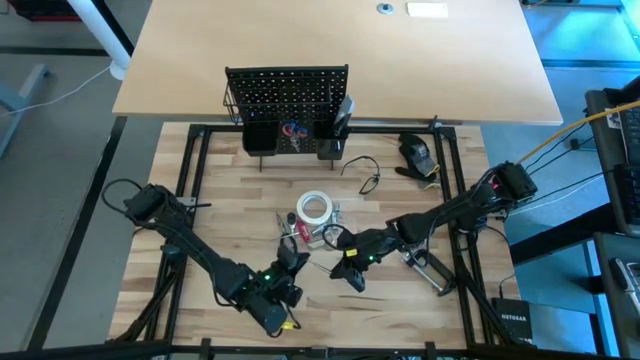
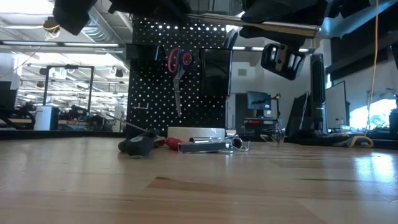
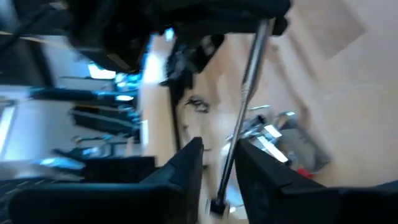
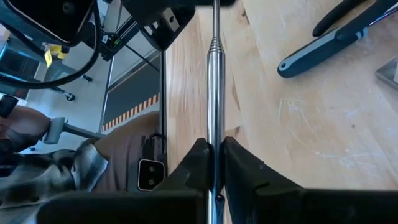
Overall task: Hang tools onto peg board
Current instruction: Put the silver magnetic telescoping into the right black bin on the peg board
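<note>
The pale wooden tabletop (image 1: pixel 250 200) carries the upright black peg board (image 1: pixel 287 95) at its far edge. Near the middle lie a white tape roll (image 1: pixel 314 208), a silver spirit level (image 2: pixel 204 146) and a red-handled tool (image 2: pixel 172 143) close together. A bulky black device (image 1: pixel 418 155) rests toward the right, a pair of glasses nearby.

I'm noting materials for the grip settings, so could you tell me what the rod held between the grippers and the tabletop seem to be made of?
The rod looks like polished metal: silvery, with a bright highlight along its length and a ribbed collar. The right gripper is shut on it. The tabletop looks like pale wood with a smooth, faintly scratched finish: grain lines and plank seams show.
</note>
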{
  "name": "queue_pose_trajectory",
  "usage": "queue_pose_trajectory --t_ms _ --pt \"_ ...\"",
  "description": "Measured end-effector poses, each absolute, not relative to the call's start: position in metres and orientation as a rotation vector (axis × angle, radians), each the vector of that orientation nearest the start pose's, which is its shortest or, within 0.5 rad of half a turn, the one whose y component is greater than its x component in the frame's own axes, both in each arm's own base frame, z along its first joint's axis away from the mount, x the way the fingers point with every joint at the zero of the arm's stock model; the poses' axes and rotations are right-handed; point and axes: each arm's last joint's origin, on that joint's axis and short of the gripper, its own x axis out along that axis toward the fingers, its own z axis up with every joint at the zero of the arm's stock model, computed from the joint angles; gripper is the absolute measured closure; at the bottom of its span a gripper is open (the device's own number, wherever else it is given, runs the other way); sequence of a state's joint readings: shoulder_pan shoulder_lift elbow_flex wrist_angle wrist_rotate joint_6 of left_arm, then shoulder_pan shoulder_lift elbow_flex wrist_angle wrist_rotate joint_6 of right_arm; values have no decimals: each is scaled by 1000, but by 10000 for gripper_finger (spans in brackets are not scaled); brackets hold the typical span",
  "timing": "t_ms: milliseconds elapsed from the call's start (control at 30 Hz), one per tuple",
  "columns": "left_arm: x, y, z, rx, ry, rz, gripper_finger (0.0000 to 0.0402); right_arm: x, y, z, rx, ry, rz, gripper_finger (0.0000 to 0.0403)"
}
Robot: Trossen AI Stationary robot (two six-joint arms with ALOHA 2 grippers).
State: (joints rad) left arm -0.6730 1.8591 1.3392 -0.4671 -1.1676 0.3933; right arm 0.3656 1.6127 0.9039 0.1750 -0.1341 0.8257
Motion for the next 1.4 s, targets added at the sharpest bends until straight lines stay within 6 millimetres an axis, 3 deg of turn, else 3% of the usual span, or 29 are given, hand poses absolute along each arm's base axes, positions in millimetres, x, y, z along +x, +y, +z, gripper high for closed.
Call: queue_pose_trajectory --t_ms 133,333,700,867,1000,1200,1300,1400 --pt "303 -223 221 1228 684 421 296 313 124 205 717 716 233 376" --pt "278 -217 231 1091 669 475 281 308 122 212 693 711 219 375" --pt "234 -182 247 516 569 629 279 292 109 249 482 517 114 375" --pt "213 -162 245 267 467 698 281 294 106 246 300 487 33 375" --pt "198 -148 237 85 420 718 292 295 104 228 201 511 -58 375" --pt "203 -123 210 -155 526 641 317 296 102 220 184 445 -91 375" --pt "220 -115 199 -244 559 449 328 296 102 221 163 424 -105 375" --pt "238 -111 201 -267 493 174 341 296 102 221 143 425 -103 374"
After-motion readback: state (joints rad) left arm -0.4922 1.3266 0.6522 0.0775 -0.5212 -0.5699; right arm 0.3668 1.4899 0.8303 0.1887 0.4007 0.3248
